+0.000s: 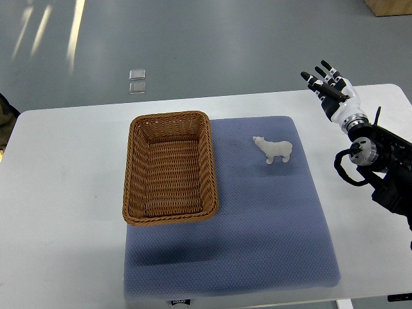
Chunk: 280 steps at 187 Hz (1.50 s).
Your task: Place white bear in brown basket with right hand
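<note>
A small white bear [273, 149] stands on the blue-grey mat [257, 219], to the right of the brown wicker basket [132, 168]. The basket holds nothing. My right hand [327, 85] is raised over the table's far right part, up and to the right of the bear, apart from it. Its fingers are spread and it holds nothing. The left arm does not show.
The white table [64, 193] carries the mat and basket. Grey floor lies beyond the far edge, with a small clear object [137, 82] on it. A brown box corner [389, 6] shows at the top right.
</note>
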Tool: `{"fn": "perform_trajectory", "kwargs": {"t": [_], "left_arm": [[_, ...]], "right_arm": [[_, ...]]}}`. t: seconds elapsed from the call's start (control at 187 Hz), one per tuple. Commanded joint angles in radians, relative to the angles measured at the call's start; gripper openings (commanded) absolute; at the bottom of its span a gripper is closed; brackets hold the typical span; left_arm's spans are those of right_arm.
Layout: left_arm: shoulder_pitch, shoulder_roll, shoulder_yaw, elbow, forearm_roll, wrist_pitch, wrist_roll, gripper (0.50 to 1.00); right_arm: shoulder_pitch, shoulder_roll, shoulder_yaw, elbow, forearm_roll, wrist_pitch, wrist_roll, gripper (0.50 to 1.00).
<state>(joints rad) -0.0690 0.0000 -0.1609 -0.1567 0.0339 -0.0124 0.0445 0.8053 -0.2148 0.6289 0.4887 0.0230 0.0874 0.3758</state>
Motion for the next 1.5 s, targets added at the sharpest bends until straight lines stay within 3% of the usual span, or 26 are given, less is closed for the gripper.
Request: {"fn": "perform_trajectory", "kwargs": {"t": [0.0, 0.514, 0.701, 0.862, 1.215, 1.493], "left_arm": [[0.0, 0.0, 0.0, -0.001, 0.0, 0.0, 0.0, 1.0], [0.0, 0.0, 0.0, -0.001, 0.0, -0.001, 0.0, 1.0], [0.0, 0.0, 0.0, 0.0, 0.0, -0.001, 0.0, 1.0], [0.0, 0.0, 0.0, 0.002, 0.0, -0.001, 0.0, 1.0], [0.0, 0.0, 0.0, 0.002, 0.0, 0.0, 0.0, 1.0], [0.0, 0.0, 0.0, 0.002, 0.0, 0.0, 0.0, 1.0]], "right_arm": [[0.0, -0.002, -0.001, -0.001, 0.0, 0.002, -0.002, 0.926], [0.009, -0.014, -0.015, 0.001, -0.003, 0.003, -0.003, 0.924], [0.006, -0.015, -0.02, 0.001, -0.008, 0.075, -0.005, 0.924], [0.002, -0.029, -0.021, 0.002, -0.064, 0.091, -0.003, 0.924], [0.006, -0.086, -0.023, 0.008, -0.489, 0.16, 0.005, 0.924], [0.011, -0.135, -0.034, 0.039, -0.907, 0.259, 0.089, 0.921]]}}
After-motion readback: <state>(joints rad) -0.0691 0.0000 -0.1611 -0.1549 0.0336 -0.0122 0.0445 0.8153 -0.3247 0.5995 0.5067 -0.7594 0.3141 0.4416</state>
